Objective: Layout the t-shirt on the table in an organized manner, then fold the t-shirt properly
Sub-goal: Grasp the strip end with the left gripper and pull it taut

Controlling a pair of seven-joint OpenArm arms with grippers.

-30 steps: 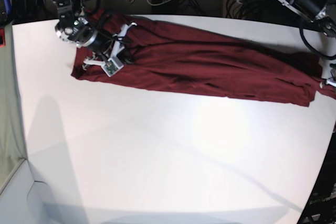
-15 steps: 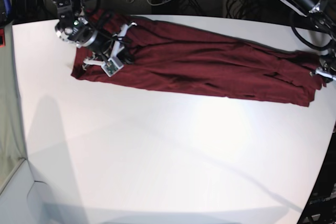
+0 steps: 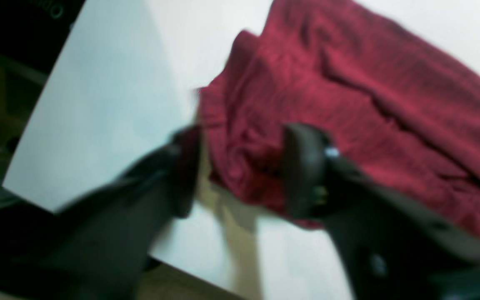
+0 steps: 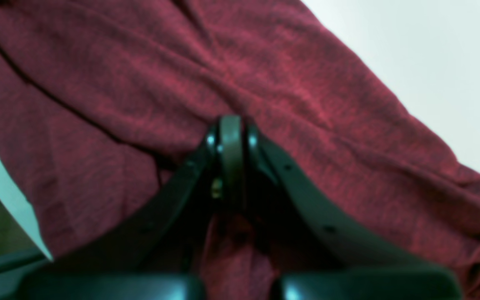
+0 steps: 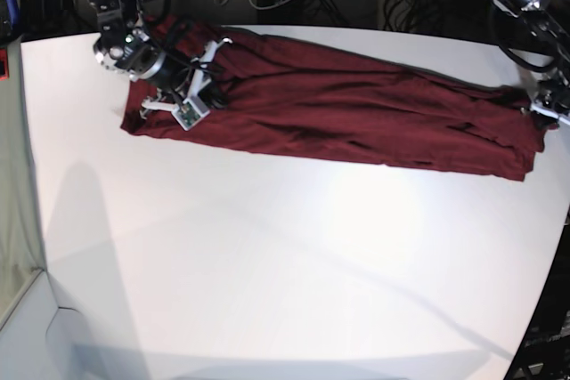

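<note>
The t-shirt [image 5: 338,109] lies stretched in a long band across the far side of the table [image 5: 285,264]. At its one end the right gripper [image 4: 231,137] is pinched tight on the cloth — at the other, the left gripper [image 3: 240,171] stands parted, nothing between its fingers.

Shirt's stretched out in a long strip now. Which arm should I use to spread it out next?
Probably the left gripper: its jaws are open above the t-shirt, ready to regrasp. The right gripper is shut at the other end.
</note>
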